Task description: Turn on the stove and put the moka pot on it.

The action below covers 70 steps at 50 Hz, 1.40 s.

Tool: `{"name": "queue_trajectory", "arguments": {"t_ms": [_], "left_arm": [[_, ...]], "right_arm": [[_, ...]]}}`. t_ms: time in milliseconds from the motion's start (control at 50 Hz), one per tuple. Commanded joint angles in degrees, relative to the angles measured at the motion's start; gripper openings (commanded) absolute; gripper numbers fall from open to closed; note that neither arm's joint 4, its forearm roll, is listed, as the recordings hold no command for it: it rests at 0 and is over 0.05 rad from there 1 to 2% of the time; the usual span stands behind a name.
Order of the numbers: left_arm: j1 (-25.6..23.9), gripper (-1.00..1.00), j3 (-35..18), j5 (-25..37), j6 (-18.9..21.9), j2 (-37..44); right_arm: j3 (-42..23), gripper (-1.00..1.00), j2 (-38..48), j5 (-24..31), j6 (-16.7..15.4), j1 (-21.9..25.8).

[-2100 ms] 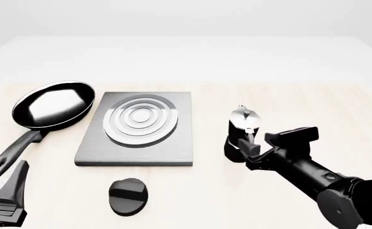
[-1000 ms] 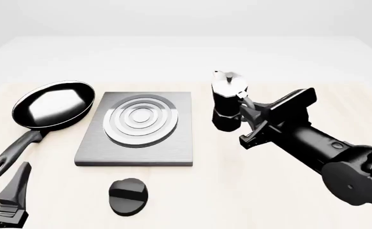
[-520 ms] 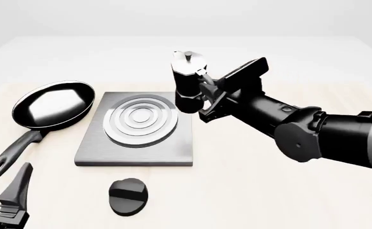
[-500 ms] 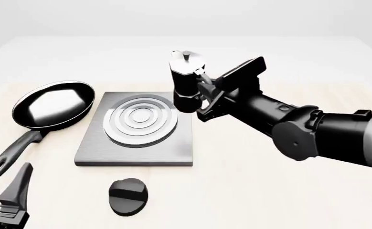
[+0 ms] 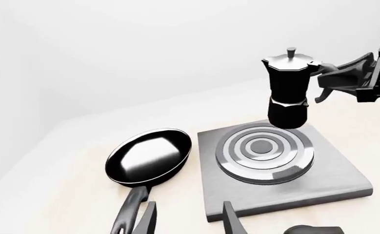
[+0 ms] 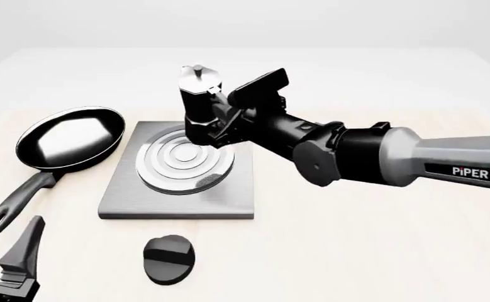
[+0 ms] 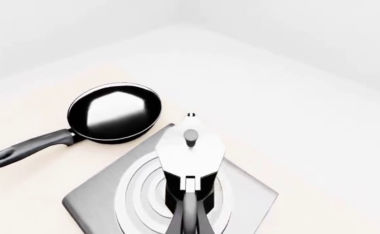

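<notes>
Nearest, the left gripper [image 6: 14,264] sat low by the table [image 6: 379,251] edge, its fingers apart and holding nothing. The black knob [image 6: 169,258] lay just before the stove [image 6: 177,189]. Farther on, the right gripper [image 6: 219,119] pinched the moka pot [image 6: 199,107] by its handle, probably just above the burner rings.

The right arm stretches in from the right, low and long across the table, its forearm nearly level. Its right gripper [image 6: 225,116] is clamped on the side handle of the moka pot [image 6: 199,107], holding it upright in the air. The left gripper [image 6: 14,264] rests at the near left corner, fingers [image 5: 145,219] parted.
</notes>
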Motion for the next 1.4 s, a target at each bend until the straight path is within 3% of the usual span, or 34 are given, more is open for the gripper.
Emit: {"name": "queue_trajectory", "arguments": {"t_ms": [20, 340, 920, 1400], "left_arm": [[0.27, 1.00, 0.00, 0.21, -0.09, 0.00], [0.76, 1.00, 0.00, -0.01, -0.12, 0.00], [0.97, 1.00, 0.00, 1.22, -0.36, 0.00], [1.08, 1.00, 0.00, 1.74, -0.28, 0.00]], "right_arm": [[-6.35, -1.00, 4.65, 0.45, 2.47, 2.24], [-10.14, -1.00, 8.44, 0.83, 2.40, 3.37], [-13.68, -1.00, 14.17, 0.80, -0.72, 1.47], [-13.93, -1.00, 18.48, 0.18, -0.10, 1.08]]}}
